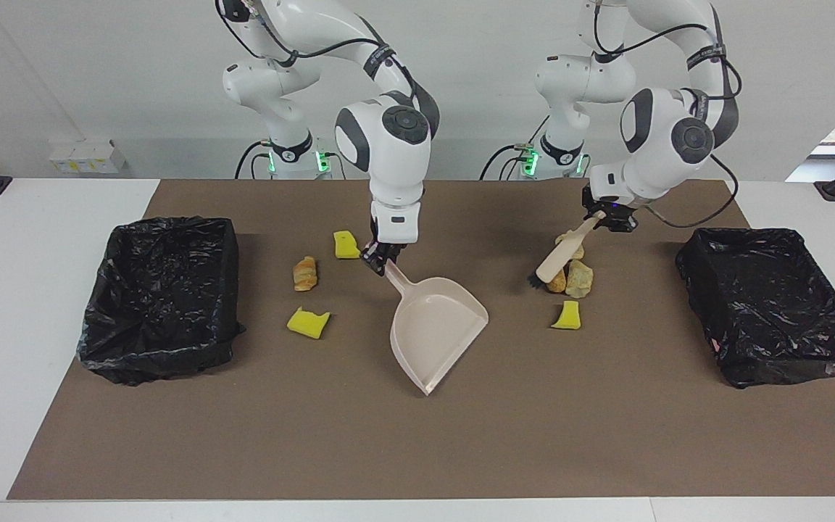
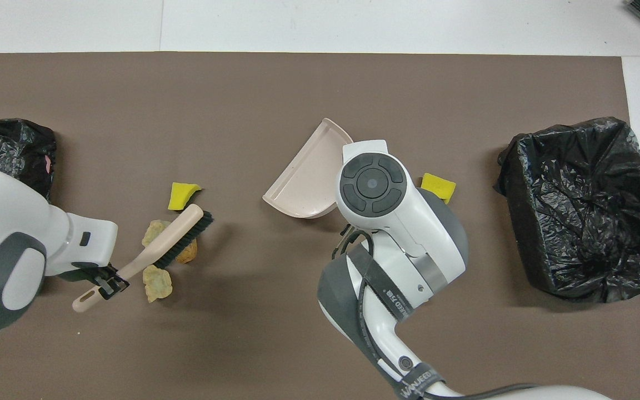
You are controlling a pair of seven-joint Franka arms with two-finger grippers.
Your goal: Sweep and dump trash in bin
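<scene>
My right gripper (image 1: 381,259) is shut on the handle of the beige dustpan (image 1: 435,326), which sits mid-table, tilted, with its mouth turned toward the left arm's end. My left gripper (image 1: 601,221) is shut on the brush (image 1: 555,261) handle. The black bristles (image 2: 186,241) rest by a brown lump (image 1: 555,284) and two tan lumps (image 1: 579,279). A yellow sponge chunk (image 1: 568,316) lies just farther from the robots. More trash lies toward the right arm's end: two sponge chunks (image 1: 347,245) (image 1: 308,322) and a croissant-like lump (image 1: 305,273).
Two bins lined with black bags stand on the brown mat, one at the right arm's end (image 1: 160,297) and one at the left arm's end (image 1: 773,304). White table (image 1: 40,239) borders the mat.
</scene>
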